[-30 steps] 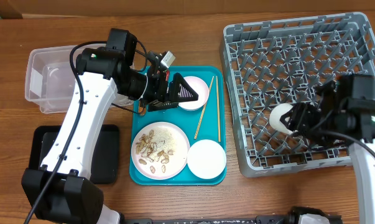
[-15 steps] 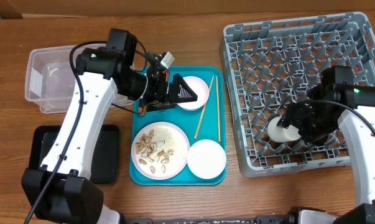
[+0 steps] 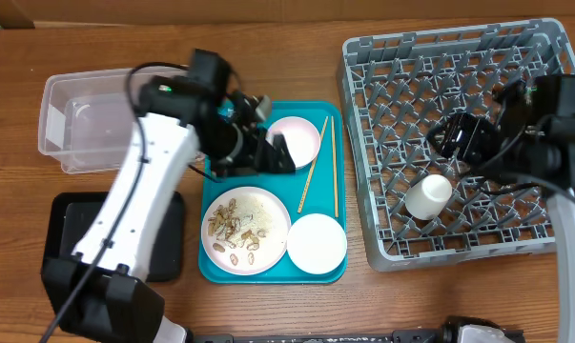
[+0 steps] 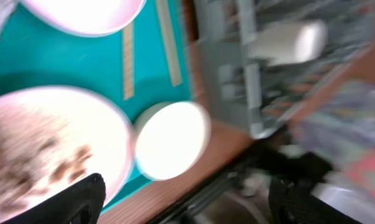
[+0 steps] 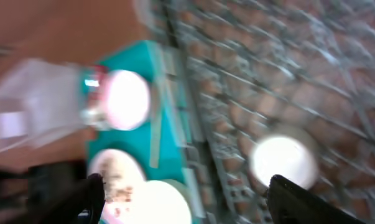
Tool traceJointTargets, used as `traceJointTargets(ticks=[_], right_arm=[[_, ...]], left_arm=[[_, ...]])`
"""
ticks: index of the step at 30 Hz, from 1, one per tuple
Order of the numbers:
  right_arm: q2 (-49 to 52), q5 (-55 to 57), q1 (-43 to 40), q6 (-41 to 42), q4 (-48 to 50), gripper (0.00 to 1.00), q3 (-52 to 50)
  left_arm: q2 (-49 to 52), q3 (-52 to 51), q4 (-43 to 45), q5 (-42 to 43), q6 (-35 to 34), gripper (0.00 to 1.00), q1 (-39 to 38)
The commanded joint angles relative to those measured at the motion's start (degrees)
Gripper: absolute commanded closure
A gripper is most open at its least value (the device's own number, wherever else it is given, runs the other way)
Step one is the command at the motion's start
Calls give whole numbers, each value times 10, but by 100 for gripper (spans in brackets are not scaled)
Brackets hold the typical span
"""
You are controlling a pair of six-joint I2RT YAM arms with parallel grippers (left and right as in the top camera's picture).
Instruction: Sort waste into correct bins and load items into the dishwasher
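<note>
The left arm (image 3: 139, 191) was mostly white, long and smooth, with round black joints and a chunky black bottom part. A thin black cable (image 3: 154, 67) looped near its top. The right arm (image 3: 571, 238) had a white piece too, but its upper part was black and boxy. The left fingers (image 4: 75, 199) and the right fingers (image 5: 299, 199) were black, with rounded tips, and looked blurry.
</note>
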Motion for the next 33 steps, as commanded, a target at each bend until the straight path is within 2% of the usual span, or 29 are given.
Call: traceJointTargets(ticks=[1,4,6,9,12,15,20,25,29,33], right_arm=[[-23,-102,2,-29,14,14,13],[-23,-101,2,-29,13,14,12],[-22,-101,2,-29,12,14,12],[-22,-99,2,-29,8,14,12],[-22,-98,5,-40,-21,19,12],[-22,-68,35,-59,-59,20,6],[-22,-15,170,-58,-79,26,-7],[-10,155,356,41,-75,26,-9],[19,242,461,88,-67,25,-35],[56,240,497,87,-14,24,-94]], left_arm=[[-3,7,-16,-227,-52,12,-92],[-3,-16,-18,-327,-98,12,-165],[-3,-46,0,-335,-117,21,-200],[-3,-102,26,-334,-157,30,-235],[-3,-118,13,-339,-198,40,-235],[-17,-93,-12,-349,-208,42,-208],[-64,19,-72,-384,-210,22,-128],[-115,158,-133,-392,-217,0,-6],[-159,201,-160,-392,-216,1,95],[-189,200,-184,-393,-216,0,162]])
